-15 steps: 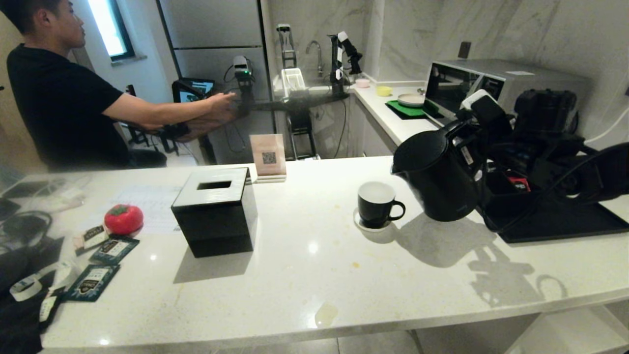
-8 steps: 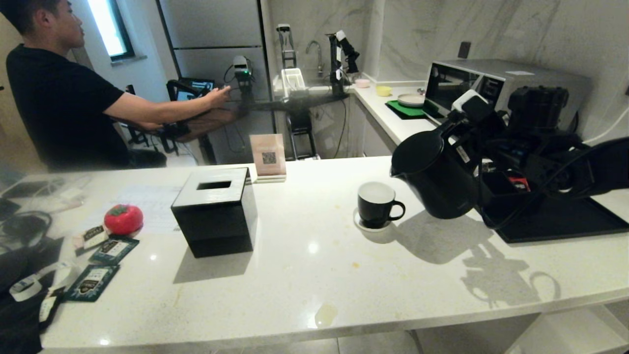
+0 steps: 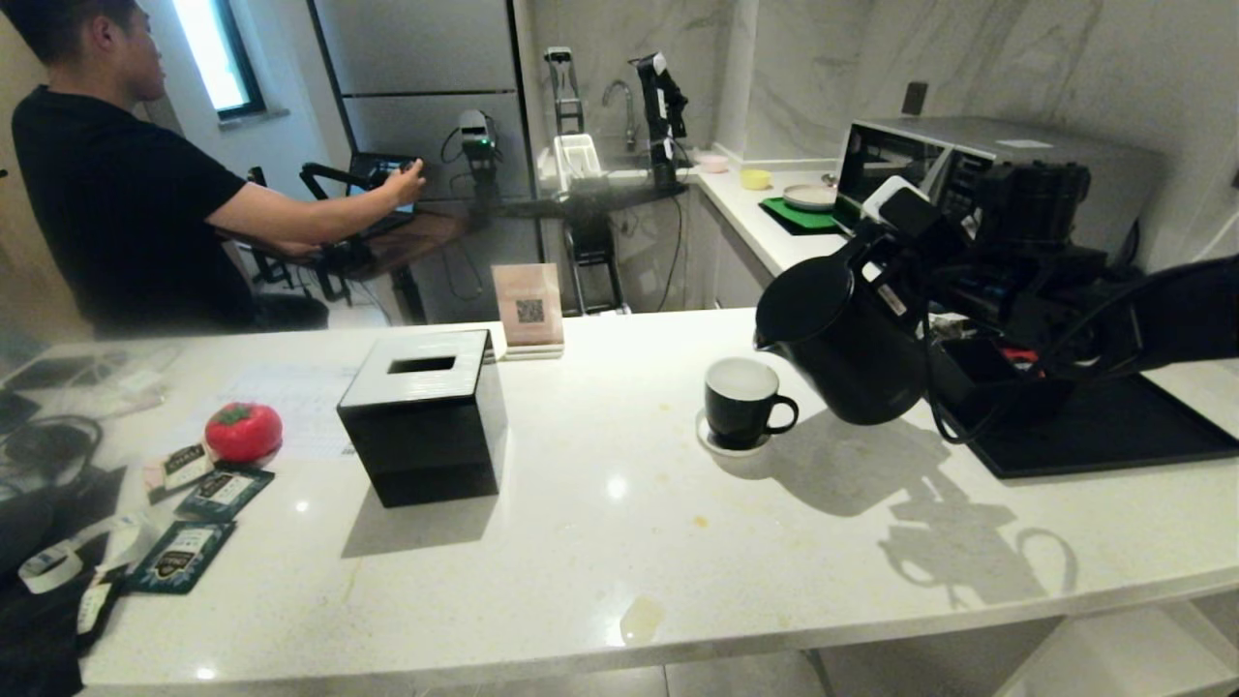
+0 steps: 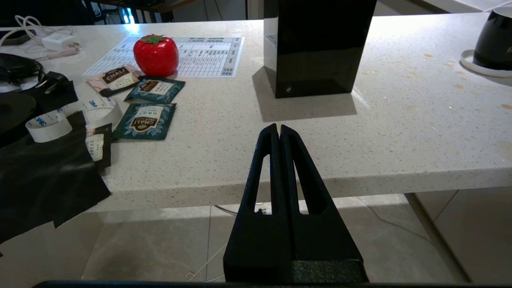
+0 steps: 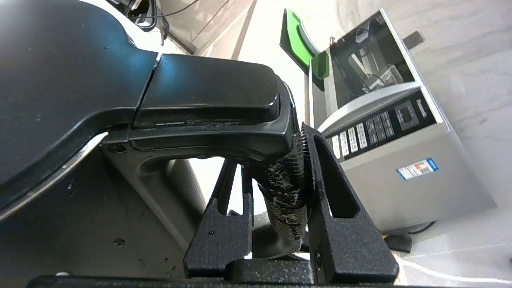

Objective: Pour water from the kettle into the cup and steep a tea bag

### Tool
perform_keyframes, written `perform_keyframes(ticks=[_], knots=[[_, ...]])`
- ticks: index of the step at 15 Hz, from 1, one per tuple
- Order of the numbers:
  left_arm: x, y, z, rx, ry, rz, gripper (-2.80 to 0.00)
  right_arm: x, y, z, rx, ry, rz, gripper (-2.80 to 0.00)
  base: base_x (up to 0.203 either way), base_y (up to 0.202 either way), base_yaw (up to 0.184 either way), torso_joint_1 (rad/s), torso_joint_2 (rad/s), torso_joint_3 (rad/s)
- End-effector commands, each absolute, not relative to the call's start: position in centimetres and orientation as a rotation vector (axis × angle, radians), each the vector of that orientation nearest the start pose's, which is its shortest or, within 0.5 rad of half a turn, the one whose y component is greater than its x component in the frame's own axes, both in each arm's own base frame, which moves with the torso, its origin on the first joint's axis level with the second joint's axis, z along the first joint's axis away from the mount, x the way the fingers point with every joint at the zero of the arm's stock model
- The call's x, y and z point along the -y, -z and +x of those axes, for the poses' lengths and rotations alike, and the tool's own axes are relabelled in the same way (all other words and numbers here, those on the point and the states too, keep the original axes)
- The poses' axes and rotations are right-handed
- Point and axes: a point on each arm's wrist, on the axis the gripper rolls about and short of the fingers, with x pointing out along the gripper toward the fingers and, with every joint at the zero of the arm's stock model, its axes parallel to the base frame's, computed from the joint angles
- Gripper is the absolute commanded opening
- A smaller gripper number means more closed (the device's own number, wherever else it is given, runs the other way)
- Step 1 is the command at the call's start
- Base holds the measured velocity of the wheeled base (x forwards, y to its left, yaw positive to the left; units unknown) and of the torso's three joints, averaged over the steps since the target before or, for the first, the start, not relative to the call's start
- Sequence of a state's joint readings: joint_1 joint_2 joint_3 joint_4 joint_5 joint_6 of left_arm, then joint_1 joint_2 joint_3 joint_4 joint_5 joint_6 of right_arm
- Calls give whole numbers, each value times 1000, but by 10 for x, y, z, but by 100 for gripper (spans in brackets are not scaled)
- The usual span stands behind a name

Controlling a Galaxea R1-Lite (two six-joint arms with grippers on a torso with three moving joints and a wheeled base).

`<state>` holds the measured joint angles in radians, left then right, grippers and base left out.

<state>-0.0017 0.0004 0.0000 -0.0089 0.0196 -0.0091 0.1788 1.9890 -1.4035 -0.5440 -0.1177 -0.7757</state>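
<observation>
Since a second ago the kettle (image 3: 840, 344) has tipped further, spout nearer the cup (image 3: 741, 402) on the pale stone counter (image 3: 600, 542); a person (image 3: 106, 194) sits beyond. Left wrist view: left gripper (image 4: 279, 130) pressed together off the counter's edge. Right wrist view: right gripper (image 5: 276, 188) clamps the kettle's handle (image 5: 286, 188).

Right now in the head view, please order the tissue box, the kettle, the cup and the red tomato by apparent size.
1. tissue box and kettle: similar, unsure which is larger.
2. cup.
3. red tomato: slightly smaller than the cup.
</observation>
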Motion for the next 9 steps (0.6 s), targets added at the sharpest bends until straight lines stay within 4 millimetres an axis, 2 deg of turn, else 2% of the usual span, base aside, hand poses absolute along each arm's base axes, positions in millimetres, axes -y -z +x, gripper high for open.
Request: perform_keyframes(ticks=[1,9], knots=[[0,-76,-23,9,-18,-9,-280,-75,-233,408,-16,-72,-810,-280,0,0,0,0,0,0],[0,-76,-23,9,-18,-9,-280,-76,-232,410,-16,-65,-877,-280,0,0,0,0,0,0]])
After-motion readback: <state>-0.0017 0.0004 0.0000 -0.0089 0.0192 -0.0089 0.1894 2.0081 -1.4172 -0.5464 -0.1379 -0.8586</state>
